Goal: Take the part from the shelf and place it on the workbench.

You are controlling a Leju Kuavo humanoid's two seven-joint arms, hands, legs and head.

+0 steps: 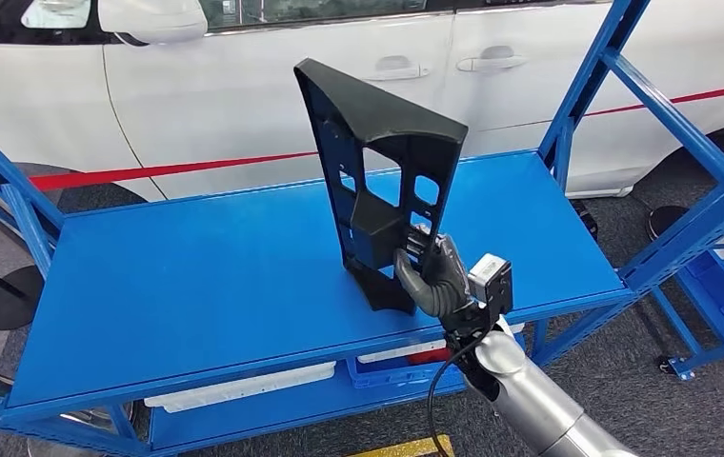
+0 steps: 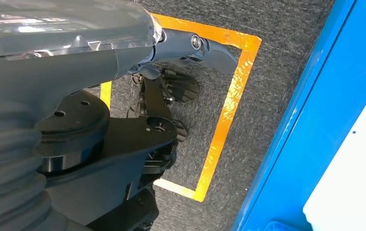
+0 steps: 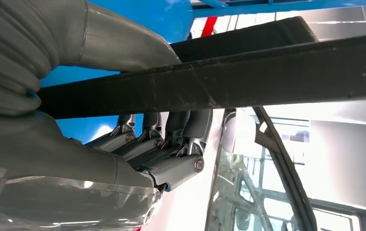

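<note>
beyond the right hand, a white car (image 1: pixel 244 86) with a red stripe stands behind the rack, far past the fingers. nearer, the blue shelf (image 1: pixel 196 276) spreads out under and ahead of the hand, its flat top deck reaching away to the hand's left, with blue uprights beside it and a lower level holding white trays just below the wrist. the black plastic trim panel (image 1: pixel 377 181), a tall part with cut-out windows, stands upright on that deck directly in front of the hand, its lower end apparently touching the surface, though contact there cannot be settled. the right hand (image 1: pixel 434 278) is clamped on the panel's lower part: in the right wrist view the fingers (image 3: pixel 166 139) curl under a dark bar of the part (image 3: pixel 248 82) while the thumb lies over it. the left hand (image 2: pixel 190 48) hangs by the robot's side above grey carpet and an orange floor marking (image 2: pixel 229 106); whether it is parted or curled i cannot tell. the step in hand looks like the pick, grasp made and lift about to come. next calls for raising the tall panel clear of the deck without tipping it, then carrying it toward the workbench.
</note>
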